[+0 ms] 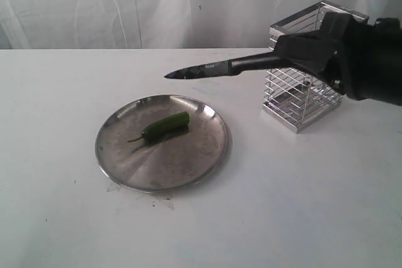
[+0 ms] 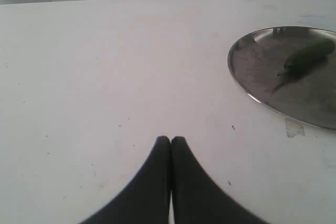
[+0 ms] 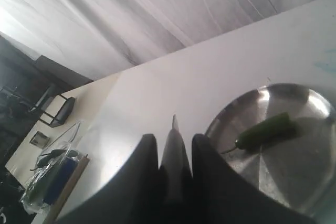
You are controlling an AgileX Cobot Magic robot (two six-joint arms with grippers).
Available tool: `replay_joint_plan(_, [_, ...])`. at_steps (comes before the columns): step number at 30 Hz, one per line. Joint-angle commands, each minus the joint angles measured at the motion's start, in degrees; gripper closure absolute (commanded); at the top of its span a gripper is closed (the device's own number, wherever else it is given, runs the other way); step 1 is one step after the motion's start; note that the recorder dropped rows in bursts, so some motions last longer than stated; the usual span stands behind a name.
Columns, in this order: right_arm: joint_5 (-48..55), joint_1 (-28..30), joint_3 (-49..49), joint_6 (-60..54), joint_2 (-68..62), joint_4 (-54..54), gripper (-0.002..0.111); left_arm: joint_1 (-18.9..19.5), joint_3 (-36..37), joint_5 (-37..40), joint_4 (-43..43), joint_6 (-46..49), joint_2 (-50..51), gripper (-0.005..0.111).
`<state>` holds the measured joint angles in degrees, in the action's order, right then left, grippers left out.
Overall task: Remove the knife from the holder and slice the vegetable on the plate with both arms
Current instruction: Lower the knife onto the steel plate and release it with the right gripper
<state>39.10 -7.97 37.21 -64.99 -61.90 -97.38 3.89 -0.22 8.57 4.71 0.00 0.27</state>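
Knife [image 1: 213,67] clamped in right gripper [image 1: 295,54], above plate [image 1: 119,155]

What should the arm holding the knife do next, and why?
Probably carry the knife leftward and down toward the vegetable. The right gripper already clamps it clear of the holder, with the blade tip in the air just short of the plate. The left gripper, jaws shut, waits over bare table.

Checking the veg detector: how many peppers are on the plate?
1. A single green chili pepper lies near the middle of the steel plate, stem toward the plate's left edge in the exterior view. Nothing on the plate could hide another.
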Motion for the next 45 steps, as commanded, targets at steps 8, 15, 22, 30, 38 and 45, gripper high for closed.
replay_joint_plan(8, [1.9, -0.1, -0.3, -0.3, -19.9, -2.6, 0.108, 0.0, 0.2, 0.0, 0.4, 0.0, -0.3, 0.107])
replay_joint_plan(15, [12.6, 0.0, 7.2, -0.3, -32.8, -2.6, 0.108, 0.0, 0.2, 0.0, 0.4, 0.0, -0.3, 0.107])
replay_joint_plan(22, [18.5, 0.0, 9.9, -2.8, -40.0, -2.6, 0.108, 0.0, 0.2, 0.0, 0.4, 0.0, -0.3, 0.107])
replay_joint_plan(30, [19.2, 4.3, 10.0, -5.8, -44.5, -2.6, 0.108, 0.0, 0.2, 0.0, 0.4, 0.0, -0.3, 0.107])
replay_joint_plan(38, [26.9, 6.3, 10.0, -11.7, -48.6, -2.6, 0.108, 0.0, 0.2, 0.0, 0.4, 0.0, -0.3, 0.107])
replay_joint_plan(45, [23.8, 6.3, 11.4, -14.4, -52.8, -2.6, 0.108, 0.0, 0.2, 0.0, 0.4, 0.0, -0.3, 0.107])
